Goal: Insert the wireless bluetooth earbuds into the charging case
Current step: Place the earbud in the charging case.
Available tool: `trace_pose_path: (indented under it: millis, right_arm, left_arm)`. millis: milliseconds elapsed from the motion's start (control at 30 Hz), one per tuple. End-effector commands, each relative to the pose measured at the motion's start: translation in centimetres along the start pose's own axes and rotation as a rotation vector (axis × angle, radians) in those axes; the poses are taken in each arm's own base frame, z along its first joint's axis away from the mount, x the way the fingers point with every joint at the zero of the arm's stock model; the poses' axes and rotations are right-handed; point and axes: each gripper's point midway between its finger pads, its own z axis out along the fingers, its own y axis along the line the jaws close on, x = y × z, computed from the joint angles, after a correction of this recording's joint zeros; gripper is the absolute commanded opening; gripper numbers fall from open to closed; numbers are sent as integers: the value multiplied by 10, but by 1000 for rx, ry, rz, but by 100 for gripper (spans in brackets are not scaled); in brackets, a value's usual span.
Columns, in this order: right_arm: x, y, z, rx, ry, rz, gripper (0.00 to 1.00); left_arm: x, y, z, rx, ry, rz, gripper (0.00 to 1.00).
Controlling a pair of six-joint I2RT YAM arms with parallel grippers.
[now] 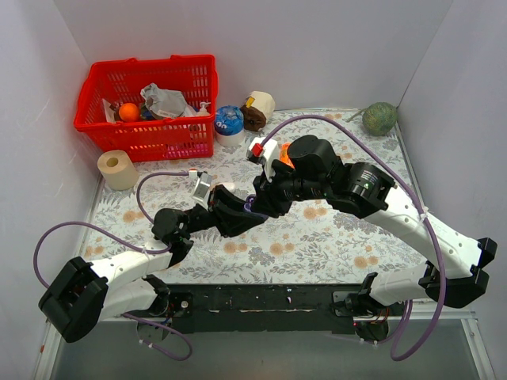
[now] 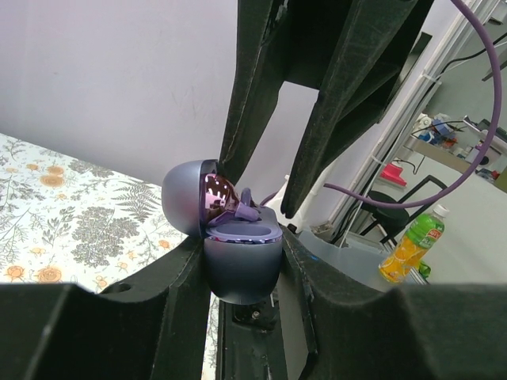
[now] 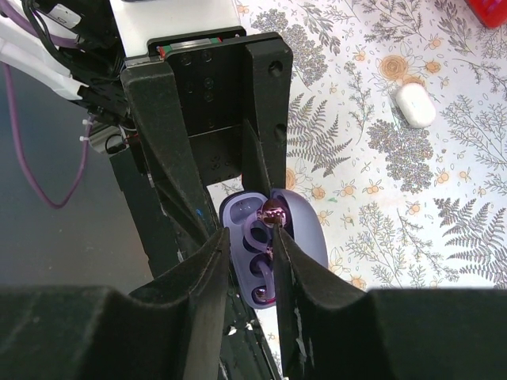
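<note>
Pair of arms. The left arm (image 1: 119, 273): white shell links, black rounded joint housings. The right arm (image 1: 412, 218): identical. Purple cables (image 1: 79, 224) loop loosely off both. Black base rail (image 1: 261, 305) along the near edge. Gripper fingers (image 2: 170, 317): matte black, angular; black mount block (image 3: 214, 87) drilled with round holes.

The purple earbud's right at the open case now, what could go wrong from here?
The purple earbud sits near the hinge and is not clearly in a slot, so it may tumble out. The right gripper crowds the open lid. It could knock the lid shut or lever the purple case out of the left gripper.
</note>
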Motion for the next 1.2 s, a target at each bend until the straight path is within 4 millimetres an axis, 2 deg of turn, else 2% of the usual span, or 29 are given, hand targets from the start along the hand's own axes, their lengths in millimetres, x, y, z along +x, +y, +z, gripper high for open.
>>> trace_pose_path:
  millis: [0,100,333,467,700,933,1167]
  right_arm:
    - [1,3,1,-12,3,-17,34]
    - [5,3,4,-15,20,-18,31]
    - [8,5,3,-19,36,-22,37]
    - [12,3,6,7,55,-29,37]
    - [23,-4,13,49,95,-22,25]
    - [18,-3,9,53,77,-22,4]
    - [12,0,5,41,61,-29,1]
  left_arm:
    - [-17,-13,6,50,-31,66,0]
    - [-17,-14,7,51,-29,67,0]
    - [-16,-13,7,46,-25,75,0]
    - [-17,-12,8,43,-23,76,0]
    - [-18,-14,8,46,-21,86,0]
    - [-17,-13,7,42,-18,87,0]
    - [-17,-16,5,53,-29,92,0]
